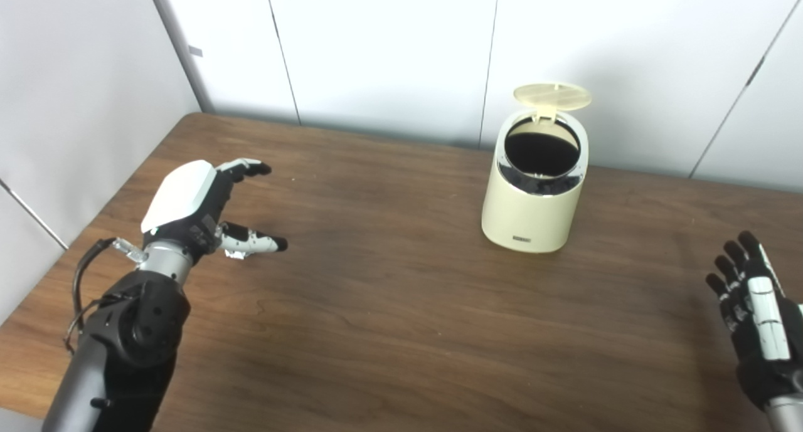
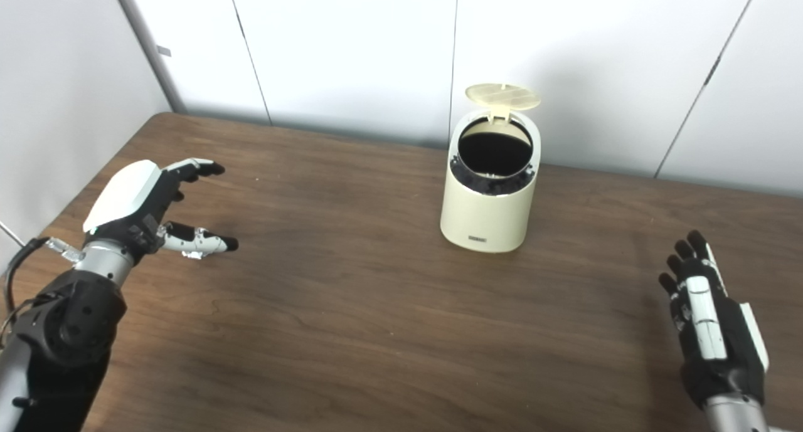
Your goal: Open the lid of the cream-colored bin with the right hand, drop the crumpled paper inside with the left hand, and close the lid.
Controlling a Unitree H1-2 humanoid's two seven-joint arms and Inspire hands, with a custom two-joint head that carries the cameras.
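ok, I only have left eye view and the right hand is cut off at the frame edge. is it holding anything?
Observer: No. Right eye view shows the whole right hand down to the wrist: fingers apart, empty, well apart from the bin.
Operator: any paper on the table past it?
Observer: Right eye view shows a strip of table to the right of that hand. No paper shows on it.
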